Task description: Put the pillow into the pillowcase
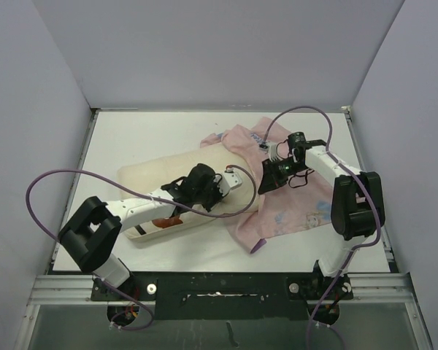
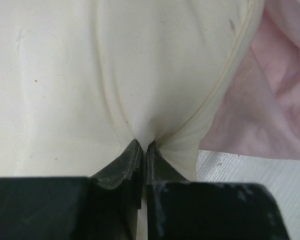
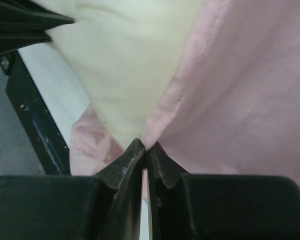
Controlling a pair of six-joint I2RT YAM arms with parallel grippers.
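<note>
The cream pillow (image 1: 150, 176) lies slanted at the table's middle left; a brown mark shows on it under my left arm. The pink pillowcase (image 1: 292, 208) is spread to its right, its open edge over the pillow's right end. My left gripper (image 1: 237, 179) is shut on a pinch of pillow fabric (image 2: 140, 75) near the pillow's right end, jaws together (image 2: 142, 144). My right gripper (image 1: 266, 185) is shut on the pillowcase hem (image 3: 190, 85), jaws together (image 3: 147, 146), with the pillow (image 3: 130, 55) showing inside the opening. The two grippers are close together.
Grey walls enclose the white table (image 1: 153, 138) on the left, back and right. Purple cables (image 1: 51, 179) loop over both arms. The black front rail (image 1: 219, 284) runs along the near edge. The pillowcase also shows at the right of the left wrist view (image 2: 270, 100).
</note>
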